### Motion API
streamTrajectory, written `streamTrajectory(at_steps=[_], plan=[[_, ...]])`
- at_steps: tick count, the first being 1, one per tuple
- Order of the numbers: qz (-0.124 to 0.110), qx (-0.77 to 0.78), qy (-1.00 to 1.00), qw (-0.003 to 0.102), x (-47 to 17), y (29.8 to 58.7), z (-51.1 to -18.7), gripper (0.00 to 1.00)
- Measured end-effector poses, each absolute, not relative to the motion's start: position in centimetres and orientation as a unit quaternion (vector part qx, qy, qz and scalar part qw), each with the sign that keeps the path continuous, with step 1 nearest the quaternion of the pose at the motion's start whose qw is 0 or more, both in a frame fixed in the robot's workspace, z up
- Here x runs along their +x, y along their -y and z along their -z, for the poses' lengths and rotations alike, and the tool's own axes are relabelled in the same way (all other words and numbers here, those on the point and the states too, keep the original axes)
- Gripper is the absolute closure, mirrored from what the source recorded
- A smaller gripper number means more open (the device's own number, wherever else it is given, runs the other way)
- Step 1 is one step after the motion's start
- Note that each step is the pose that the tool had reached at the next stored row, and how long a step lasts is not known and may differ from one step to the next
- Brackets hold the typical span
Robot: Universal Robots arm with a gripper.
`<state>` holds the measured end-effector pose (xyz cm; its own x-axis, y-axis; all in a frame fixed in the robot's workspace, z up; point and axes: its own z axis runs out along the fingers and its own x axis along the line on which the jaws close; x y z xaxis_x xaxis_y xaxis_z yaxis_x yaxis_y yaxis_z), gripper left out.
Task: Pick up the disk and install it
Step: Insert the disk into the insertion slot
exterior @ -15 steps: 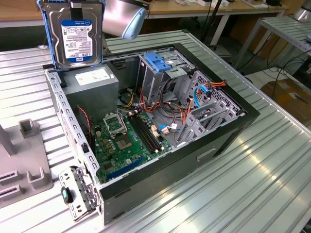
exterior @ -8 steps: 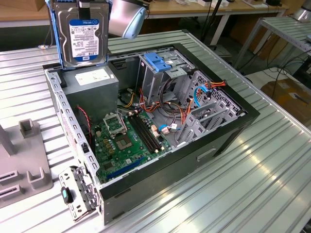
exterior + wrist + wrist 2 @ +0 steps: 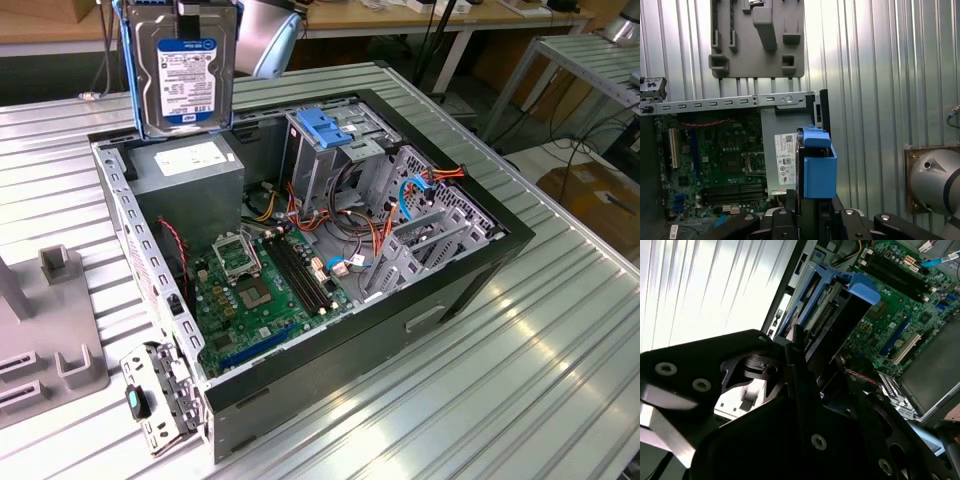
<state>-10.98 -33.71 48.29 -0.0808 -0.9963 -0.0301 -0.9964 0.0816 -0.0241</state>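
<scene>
While the gripper (image 3: 812,212) hangs over the far corner of the open case (image 3: 440,300) at the exterior view's left, it has the disk (image 3: 185,75) up in the air with the jaws pinched on it. In the second wrist view the black fingers (image 3: 801,380) sit either side of the drive body, clamped rather than spread. Disk is upright, label (image 3: 188,80) facing the exterior camera, blue rails (image 3: 128,70) down both long sides. Its lower edge is over the grey power supply (image 3: 195,170), close to the case's far wall. Can't tell how much gap there is underneath, but it's not seated in a bay. In the first wrist view, looking down, the disk is edge-on with a blue rail end toward the camera, lined up over the power supply's edge beside the case wall. In the second wrist view it's edge-on too, with the motherboard (image 3: 900,305) below. Inside the case, the motherboard fills the near-left part. The drive cage (image 3: 330,160) stands mid-case toward the far side with a blue latch (image 3: 325,128) on top, and orange cables (image 3: 380,235) run toward the right-hand bays. Case lies on its side on a ribbed metal table (image 3: 520,400). Grey fixture (image 3: 50,330) sits on the table left of the case, apart from it. Silver arm joint (image 3: 270,35) is behind the disk, to its right.
</scene>
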Motion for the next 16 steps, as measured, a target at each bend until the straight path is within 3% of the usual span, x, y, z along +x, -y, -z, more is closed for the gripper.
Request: streamTrajectory(at_steps=[16], plan=[[0.0,-0.678,-0.735,0.017,-5.9,33.7,-48.3,0.65]])
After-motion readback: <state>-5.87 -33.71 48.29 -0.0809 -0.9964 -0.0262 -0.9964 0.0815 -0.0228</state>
